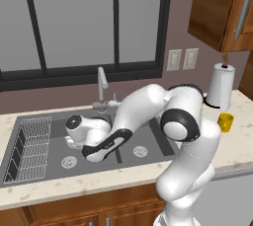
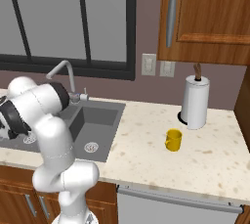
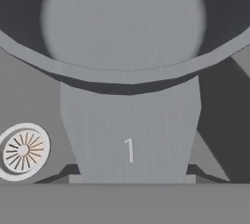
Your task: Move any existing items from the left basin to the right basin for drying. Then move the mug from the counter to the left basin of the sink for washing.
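The grey cup looms large in the hand view, its flat handle between the two fingertips of my gripper, which is shut on it. In the left base view my hand hangs low over the left basin, near its white wire rack and round drain; the arm hides the cup there. The narrower right basin lies beside it. The yellow mug stands upright on the counter, right of the sink and apart from my gripper.
A silver faucet rises at the sink's back edge. A paper towel roll stands behind the mug against the wall. Wooden cabinets hang above the counter. A drain shows below left of the cup.
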Robot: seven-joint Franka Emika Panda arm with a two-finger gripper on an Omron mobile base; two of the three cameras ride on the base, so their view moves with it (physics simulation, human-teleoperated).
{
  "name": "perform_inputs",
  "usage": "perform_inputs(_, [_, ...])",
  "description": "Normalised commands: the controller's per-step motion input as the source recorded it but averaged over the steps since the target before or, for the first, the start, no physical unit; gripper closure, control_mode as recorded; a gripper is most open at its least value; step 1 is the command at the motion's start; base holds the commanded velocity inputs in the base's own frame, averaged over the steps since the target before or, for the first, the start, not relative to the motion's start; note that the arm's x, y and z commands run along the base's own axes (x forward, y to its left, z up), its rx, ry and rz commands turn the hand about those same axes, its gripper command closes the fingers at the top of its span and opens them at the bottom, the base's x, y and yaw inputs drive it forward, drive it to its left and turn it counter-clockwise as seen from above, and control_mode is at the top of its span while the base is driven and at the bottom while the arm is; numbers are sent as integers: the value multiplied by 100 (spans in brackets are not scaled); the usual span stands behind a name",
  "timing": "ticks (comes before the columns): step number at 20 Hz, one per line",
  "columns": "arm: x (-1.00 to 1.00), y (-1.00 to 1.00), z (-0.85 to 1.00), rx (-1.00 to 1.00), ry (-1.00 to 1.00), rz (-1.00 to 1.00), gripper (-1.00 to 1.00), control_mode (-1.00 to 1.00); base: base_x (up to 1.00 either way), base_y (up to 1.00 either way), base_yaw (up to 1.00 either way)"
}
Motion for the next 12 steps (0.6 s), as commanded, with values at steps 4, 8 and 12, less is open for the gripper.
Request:
perform_inputs(4, [-2, 0, 65, 0, 0, -6, 100, -100, 0, 0, 0])
perform_inputs(8, [-15, -1, 45, 0, 0, -5, 100, -100, 0, 0, 0])
perform_inputs(12, [-33, -17, 25, 0, -1, -5, 100, -100, 0, 0, 0])
